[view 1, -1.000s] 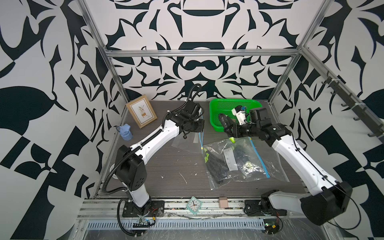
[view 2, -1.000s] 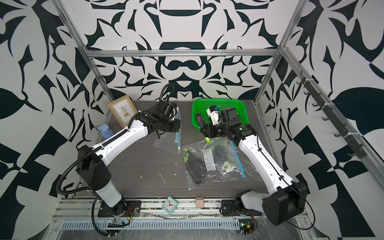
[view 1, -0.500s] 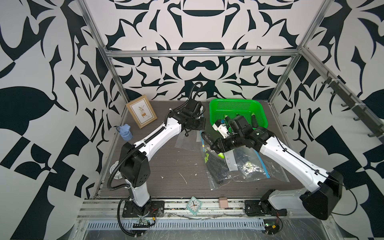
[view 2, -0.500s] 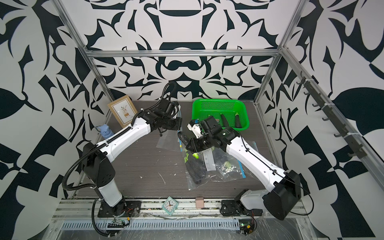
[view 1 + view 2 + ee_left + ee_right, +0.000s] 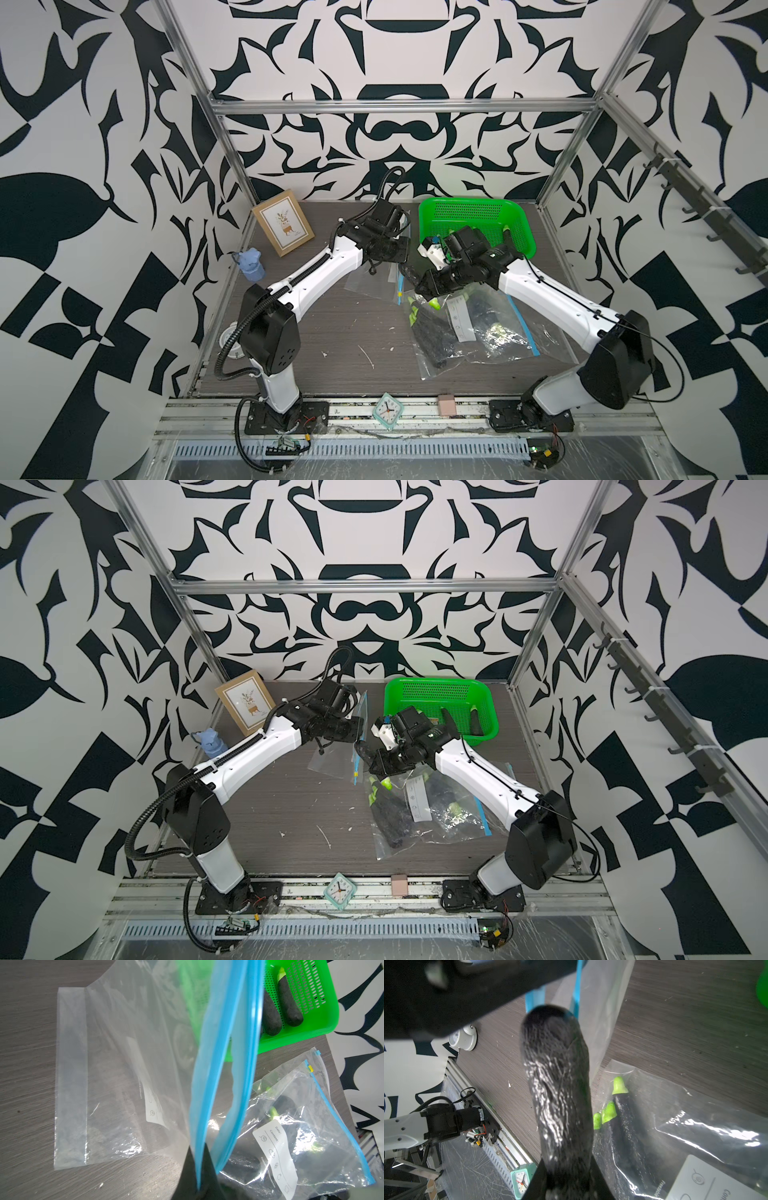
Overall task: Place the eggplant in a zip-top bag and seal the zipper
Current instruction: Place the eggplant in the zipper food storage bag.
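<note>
Left tool [image 5: 198, 1172]: shut tight, pinching one lip of the blue zipper strip [image 5: 220, 1064] and holding that edge up off the desk.
Right tool [image 5: 566, 1180]: narrow, clamped around the near end of a long, dark purple, glossy eggplant [image 5: 558, 1088].
Eggplant: carried above the desk, just toward 1 o'clock of its centre. In the right wrist view its rounded tip lies between the two blue lips of the bag mouth; how far it is inside cannot be told.
Zip-top bag: a clear plastic zip-top bag [image 5: 116, 1064] with its mouth open and raised. Its bottom edge lies flat on the grey wood-grain desk [image 5: 332, 332], toward 12 o'clock of centre.
Basket: a bright green perforated plastic basket [image 5: 469, 205] at 1 o'clock, with two more dark eggplants [image 5: 288, 1005] lying in it side by side.
Filled bags: crumpled clear filled bags [image 5: 490, 332] at 4 o'clock, holding dark eggplants with lime-green stems; one bears a white label.
Surroundings: a wooden picture frame [image 5: 283, 222] at 11 o'clock and a small mint-green clock [image 5: 388, 410] at 6 o'clock on the front rail.
</note>
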You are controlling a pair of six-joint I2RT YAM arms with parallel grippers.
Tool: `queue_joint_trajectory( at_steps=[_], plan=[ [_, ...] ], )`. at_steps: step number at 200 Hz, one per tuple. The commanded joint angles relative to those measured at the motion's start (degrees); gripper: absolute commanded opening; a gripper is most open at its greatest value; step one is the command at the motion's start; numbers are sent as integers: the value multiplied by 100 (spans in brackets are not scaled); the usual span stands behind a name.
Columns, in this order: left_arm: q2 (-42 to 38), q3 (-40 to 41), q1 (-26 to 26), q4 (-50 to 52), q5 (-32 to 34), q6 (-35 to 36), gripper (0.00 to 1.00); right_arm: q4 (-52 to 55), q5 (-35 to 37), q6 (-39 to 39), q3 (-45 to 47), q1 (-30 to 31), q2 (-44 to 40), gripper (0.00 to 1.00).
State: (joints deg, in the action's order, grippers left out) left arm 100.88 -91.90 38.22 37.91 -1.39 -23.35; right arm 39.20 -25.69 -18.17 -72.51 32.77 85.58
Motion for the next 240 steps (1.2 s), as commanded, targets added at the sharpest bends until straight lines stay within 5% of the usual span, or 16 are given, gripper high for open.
queue_joint_trajectory(
  at_steps=[1, 175, 240],
  plan=[
    [-267, 149, -11, 140, 108, -58, 0, -26, 100, -63, -288, -223, -116, 1],
    [-463, 212, 19, -164, -277, -88, 0, -675, -1239, -464, -799, -290, 231, 0],
    [-595, 242, 11, -93, -327, -17, 0, -649, -896, -310, -810, -294, 633, 0]
  ],
)
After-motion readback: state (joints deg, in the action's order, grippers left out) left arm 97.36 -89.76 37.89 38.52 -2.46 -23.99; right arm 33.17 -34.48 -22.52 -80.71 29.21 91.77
